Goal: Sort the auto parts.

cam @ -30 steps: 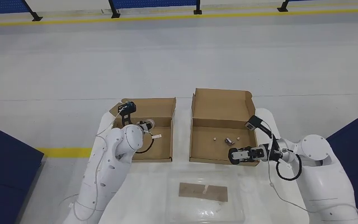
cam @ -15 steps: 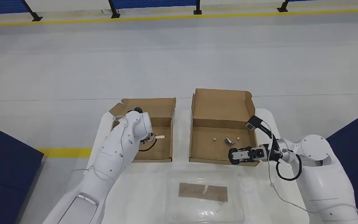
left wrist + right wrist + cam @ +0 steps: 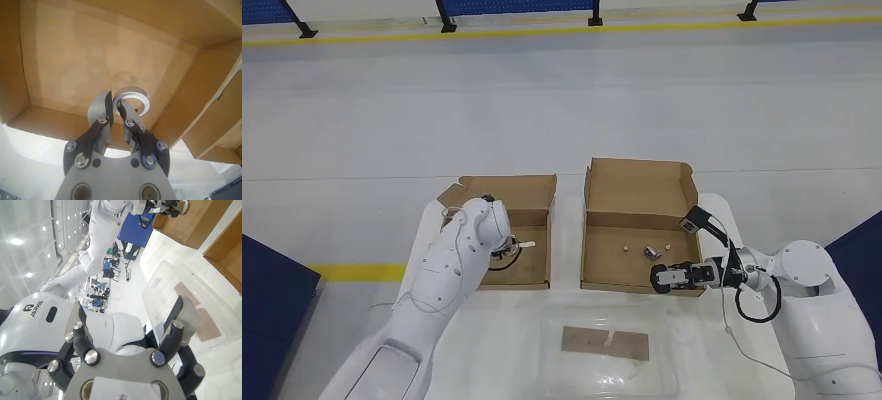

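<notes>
Pale floor (image 3: 542, 100), yellow line (image 3: 542, 30), blue barriers (image 3: 512, 6)

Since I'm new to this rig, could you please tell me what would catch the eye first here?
The left tool draws the eye first: it pinches the wall of a shiny metal ring, one finger inside and one outside, above the floor of the left cardboard box. Beside it, the right cardboard box holds a few small parts, and the right tool hangs open at that box's near edge.
</notes>
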Robot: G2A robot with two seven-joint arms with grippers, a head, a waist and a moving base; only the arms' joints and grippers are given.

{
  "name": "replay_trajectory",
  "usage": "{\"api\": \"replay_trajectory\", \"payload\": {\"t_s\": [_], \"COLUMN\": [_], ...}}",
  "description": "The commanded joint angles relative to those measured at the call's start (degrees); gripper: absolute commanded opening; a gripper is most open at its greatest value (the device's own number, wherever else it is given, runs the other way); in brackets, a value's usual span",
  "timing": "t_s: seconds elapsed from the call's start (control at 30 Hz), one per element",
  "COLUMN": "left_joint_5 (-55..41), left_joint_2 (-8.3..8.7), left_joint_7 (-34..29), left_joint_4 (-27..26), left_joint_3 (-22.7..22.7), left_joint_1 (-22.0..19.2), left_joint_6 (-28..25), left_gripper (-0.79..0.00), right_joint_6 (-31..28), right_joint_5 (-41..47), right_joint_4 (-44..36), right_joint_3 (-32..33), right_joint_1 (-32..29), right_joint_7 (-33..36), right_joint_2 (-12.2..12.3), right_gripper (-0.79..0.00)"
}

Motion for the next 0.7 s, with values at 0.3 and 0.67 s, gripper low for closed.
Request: {"api": "replay_trajectory", "payload": {"t_s": [0.3, 0.67], "left_joint_5": [-4.75, -7.7], "left_joint_2": [-4.12, -7.47], "left_joint_7": [2.62, 5.37], "left_joint_4": [14.22, 23.91], "left_joint_3": [3.35, 4.88], "left_joint_1": [-5.48, -8.85], "left_joint_6": [-1.48, -3.16], "left_gripper": [-0.785, -0.785], "right_joint_6": [-0.01, -0.01], "right_joint_5": [0.02, 0.02], "right_joint_4": [0.0, 0.0], "right_joint_3": [0.0, 0.0], "right_joint_1": [0.0, 0.0], "right_joint_7": [0.0, 0.0], "right_joint_2": [0.0, 0.0], "right_gripper": [0.0, 0.0]}}
